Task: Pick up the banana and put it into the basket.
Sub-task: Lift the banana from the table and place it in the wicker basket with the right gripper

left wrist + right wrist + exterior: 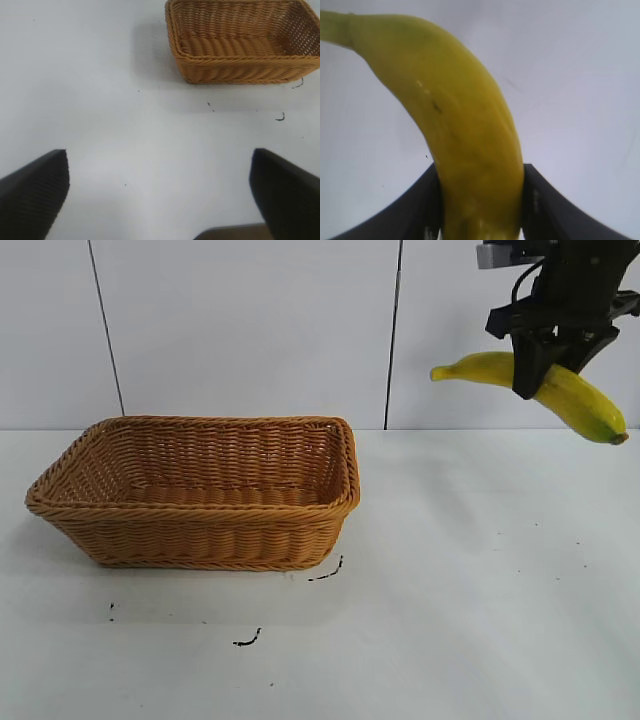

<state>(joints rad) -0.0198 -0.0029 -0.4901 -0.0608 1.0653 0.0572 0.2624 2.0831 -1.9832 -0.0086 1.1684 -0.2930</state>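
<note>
My right gripper (545,370) is shut on the yellow banana (575,400) near its middle and holds it high above the table at the far right. The banana's stem points left and its greenish dark tip hangs down to the right. In the right wrist view the banana (465,130) fills the frame between the two black fingers (415,210). The tan wicker basket (200,530) stands on the table at the left, well below and left of the banana, with nothing in it. My left gripper (160,192) is open over bare table, apart from the basket (240,65).
The white table (480,590) carries a few small dark marks (247,640) in front of the basket. A white panelled wall stands behind.
</note>
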